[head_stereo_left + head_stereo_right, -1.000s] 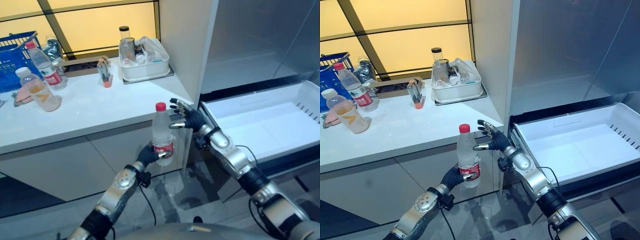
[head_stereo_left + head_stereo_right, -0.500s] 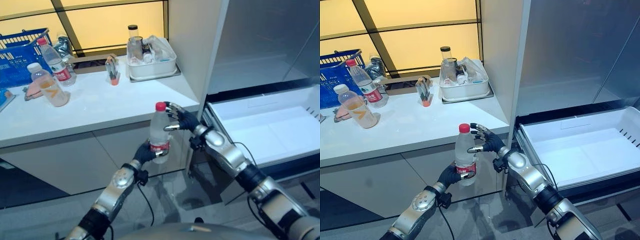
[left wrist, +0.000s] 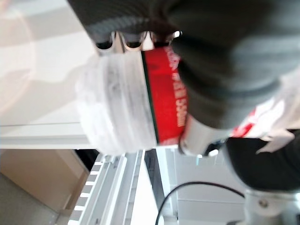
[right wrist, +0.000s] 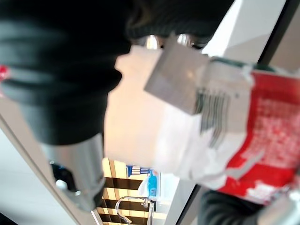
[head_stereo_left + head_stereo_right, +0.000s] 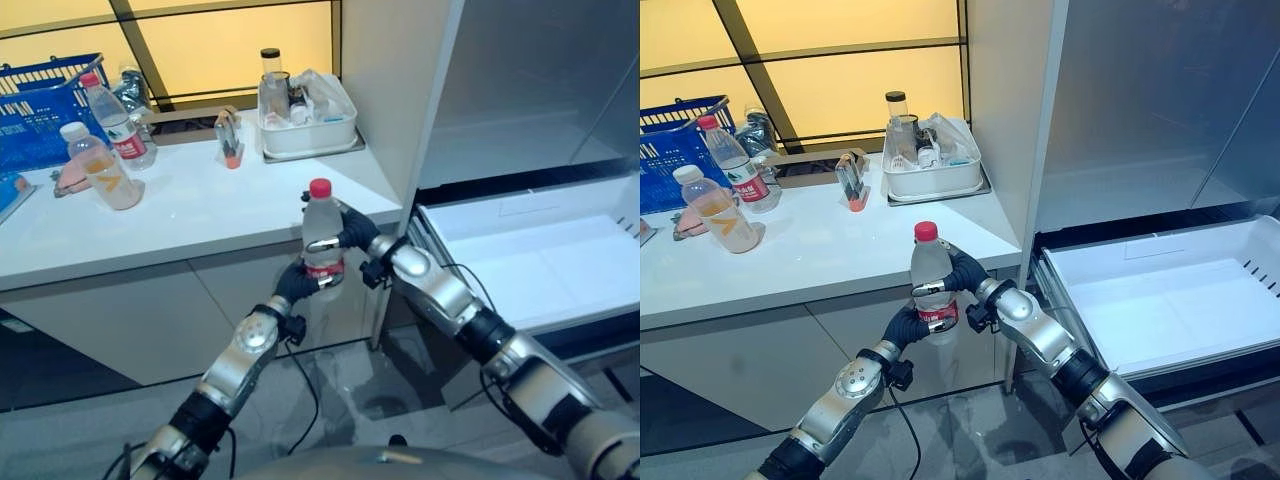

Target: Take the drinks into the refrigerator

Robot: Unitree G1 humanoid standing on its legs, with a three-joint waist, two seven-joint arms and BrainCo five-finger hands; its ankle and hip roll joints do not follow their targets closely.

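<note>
Clear plastic bottle is standing upright in mid-air at 6 o'clock of the worktop | left hand is gripping its base, right hand is holding open fingers round mid-body | light, slippery, squashable: labelled waist is looking the safest hold.

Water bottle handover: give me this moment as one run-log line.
water bottle: upright, front of counter | left hand: gripping label | right hand: open round upper body | refrigerator drawer: open, empty

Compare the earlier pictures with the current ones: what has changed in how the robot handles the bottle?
The right hand, open beside the water bottle a second ago, is now held open round its upper body. The left hand still grips the bottle by its red label. The bottles on the counter and the open refrigerator drawer are unchanged.
</note>
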